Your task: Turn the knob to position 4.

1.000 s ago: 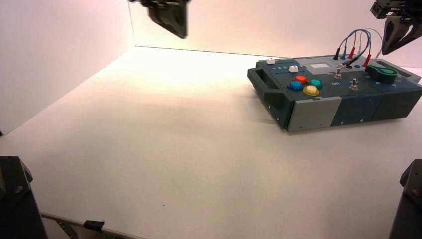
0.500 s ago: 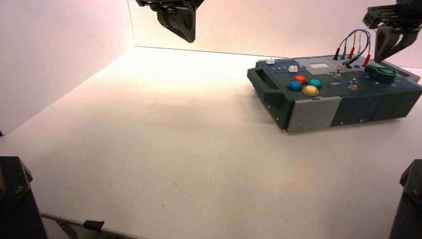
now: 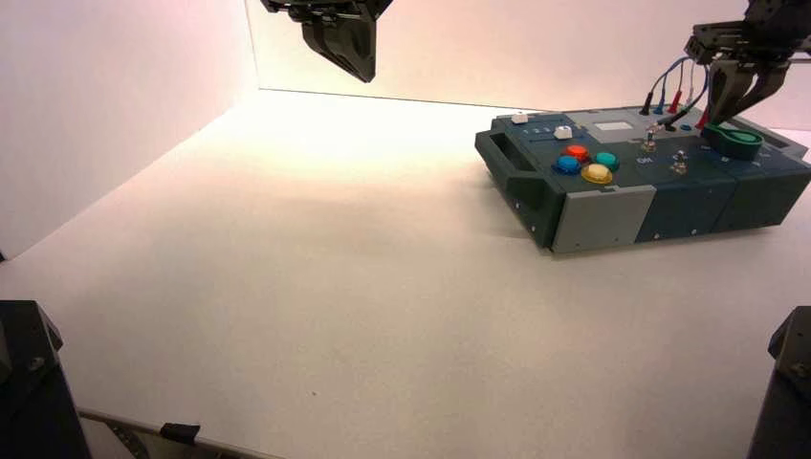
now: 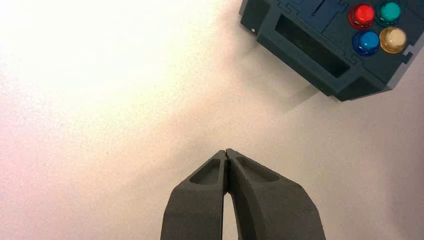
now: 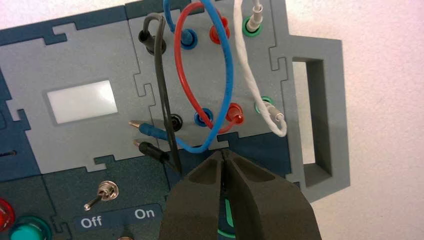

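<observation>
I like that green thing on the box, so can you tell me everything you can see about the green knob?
The knob is green and teardrop-shaped: a round body that narrows to a pointer tip, with a smooth, plastic look. It lies flat on top of the box, near the right end, beside the wire sockets. It is wider than the coloured push buttons. The right gripper hangs just above it, fingers shut; whether they touch it cannot be told. The right wrist view shows only a green sliver, so its number cannot be read.

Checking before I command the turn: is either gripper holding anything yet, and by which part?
Nothing held. Right gripper is shut above the knob; left gripper is shut, parked aloft.
</observation>
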Robot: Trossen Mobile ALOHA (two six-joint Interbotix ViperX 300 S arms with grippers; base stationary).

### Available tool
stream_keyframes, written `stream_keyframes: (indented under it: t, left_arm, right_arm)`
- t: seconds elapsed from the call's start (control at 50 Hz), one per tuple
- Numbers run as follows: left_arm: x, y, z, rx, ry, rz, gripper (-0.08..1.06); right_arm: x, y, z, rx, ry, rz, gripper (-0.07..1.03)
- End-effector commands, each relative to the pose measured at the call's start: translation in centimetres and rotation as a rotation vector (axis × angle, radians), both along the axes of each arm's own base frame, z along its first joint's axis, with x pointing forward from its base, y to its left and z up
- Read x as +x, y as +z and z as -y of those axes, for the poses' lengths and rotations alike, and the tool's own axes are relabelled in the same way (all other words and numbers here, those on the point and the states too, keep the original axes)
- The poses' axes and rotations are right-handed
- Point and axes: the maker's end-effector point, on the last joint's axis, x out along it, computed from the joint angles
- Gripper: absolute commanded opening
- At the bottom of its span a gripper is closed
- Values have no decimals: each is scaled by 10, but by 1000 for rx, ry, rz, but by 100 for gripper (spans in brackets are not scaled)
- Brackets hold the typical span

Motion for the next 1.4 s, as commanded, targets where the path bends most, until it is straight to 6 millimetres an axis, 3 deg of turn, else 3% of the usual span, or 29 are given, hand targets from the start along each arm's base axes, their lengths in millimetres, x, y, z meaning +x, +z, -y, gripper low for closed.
stream_keyframes:
  t: [0.02, 0.52, 0.86, 1.4]
  left_arm:
    - [6, 14, 5, -22, -8, 38, -3]
    - [5, 16, 5, -21, -10, 37, -3]
    - [4, 16, 5, -19, -13, 37, -3]
    - [4, 15, 4, -17, -12, 33, -3]
  right_arm:
    - [10, 13, 0, -10, 12, 39, -2]
    - [7, 12, -23, 16, 50, 14, -2]
    - [14, 24, -20, 4, 50, 51, -2]
    - [12, 23, -13, -11, 46, 40, -2]
